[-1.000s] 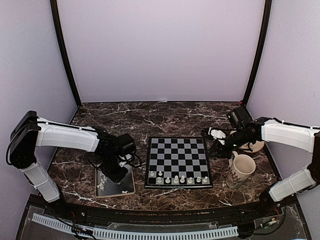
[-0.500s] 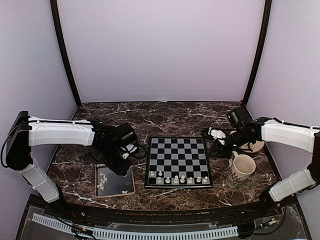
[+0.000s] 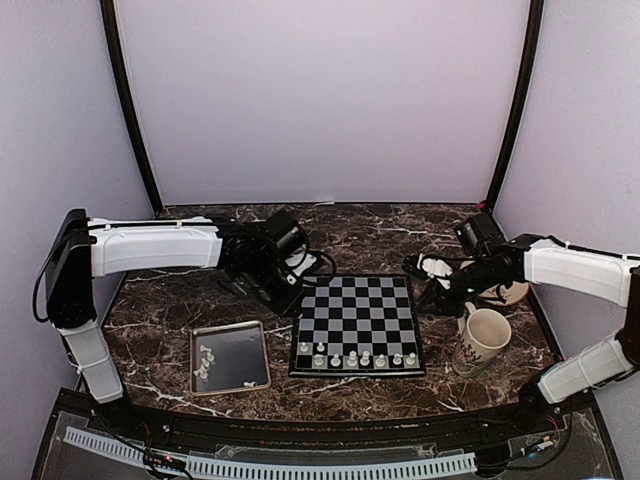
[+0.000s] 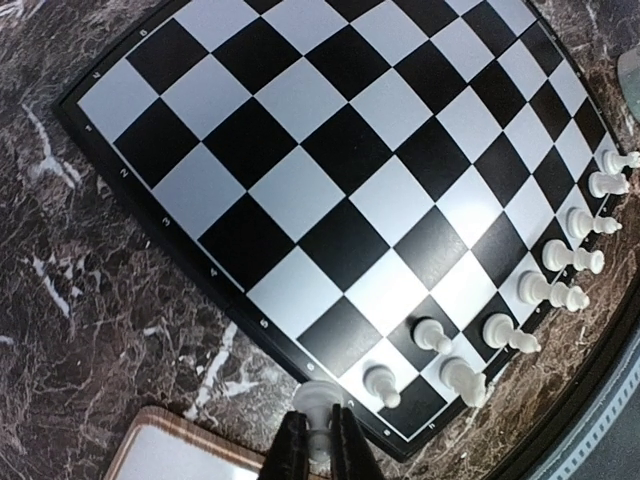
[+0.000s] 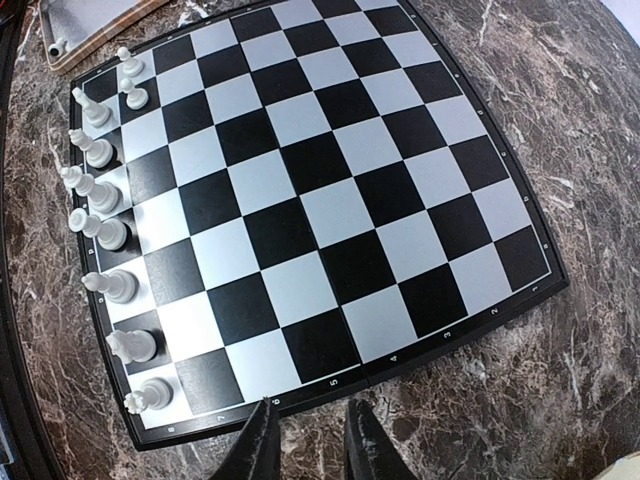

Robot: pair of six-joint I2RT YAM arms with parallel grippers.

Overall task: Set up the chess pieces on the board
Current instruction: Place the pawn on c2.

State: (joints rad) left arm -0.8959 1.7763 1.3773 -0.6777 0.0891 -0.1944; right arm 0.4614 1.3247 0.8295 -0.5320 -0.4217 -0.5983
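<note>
1. Dark brown, white-veined marble tabletop lay under pale lilac walls.
2. Flat chessboard of black and light-grey squares sat mid-table, with tiny whitish chess pieces standing along its near edge (two uneven rows).
3. Tan-rimmed metal tray lay left of it, holding loose pieces.
4. Left gripper was clamped on one whitish piece by the board's left edge.
5. Right gripper hovered at the right edge, fingers slightly parted, empty.

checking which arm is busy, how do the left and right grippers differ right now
The left gripper is shut on a chess piece; the right gripper stands open and empty. The left gripper is at the board's left edge; the right gripper is at its right edge. Both hover at the board's rim.
</note>
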